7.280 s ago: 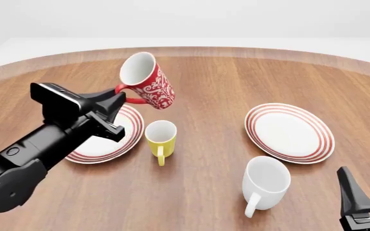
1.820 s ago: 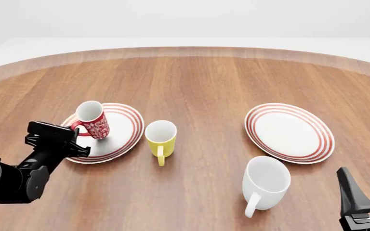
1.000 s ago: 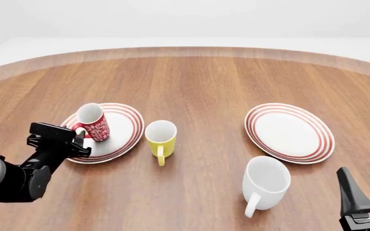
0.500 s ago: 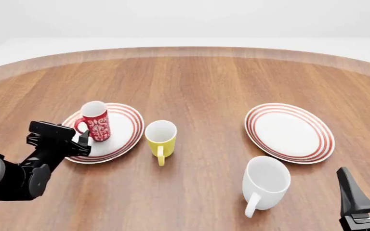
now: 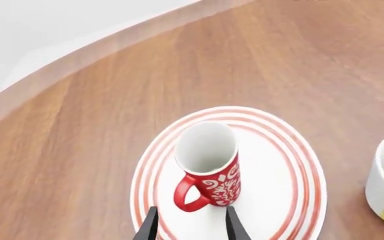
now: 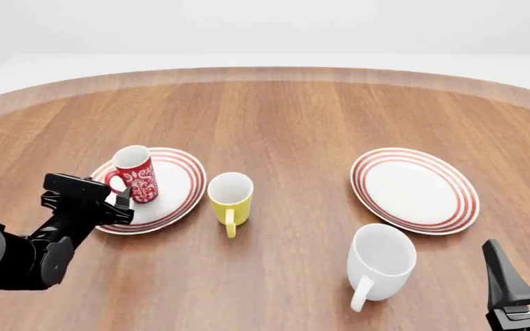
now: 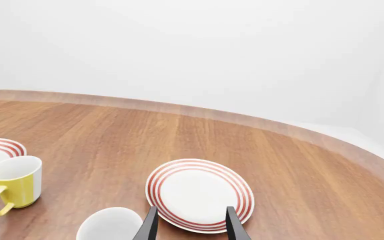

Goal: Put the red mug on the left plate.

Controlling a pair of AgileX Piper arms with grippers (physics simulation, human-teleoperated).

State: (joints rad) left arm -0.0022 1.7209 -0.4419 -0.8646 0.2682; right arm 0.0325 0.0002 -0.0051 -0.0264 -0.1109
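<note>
The red mug [image 6: 136, 173] with white swirls stands upright on the left plate [image 6: 174, 181], its handle turned toward my left gripper [image 6: 116, 201]. In the left wrist view the red mug [image 5: 209, 167] sits on the ringed left plate [image 5: 275, 190]. The left gripper [image 5: 190, 227] is open there, its fingertips just short of the handle and not touching it. My right gripper [image 6: 523, 255] rests low at the near right, open with nothing between its fingers; the right wrist view shows the right gripper [image 7: 190, 227] the same way.
A yellow mug [image 6: 230, 198] stands just right of the left plate. A second ringed plate [image 6: 415, 189] lies at the right, with a bigger white mug [image 6: 380, 262] in front of it, near the right arm.
Earlier the red mug leaned in the left gripper's hold over the plate. It now stands upright on the plate and the left gripper has let go. The right arm has not moved.
</note>
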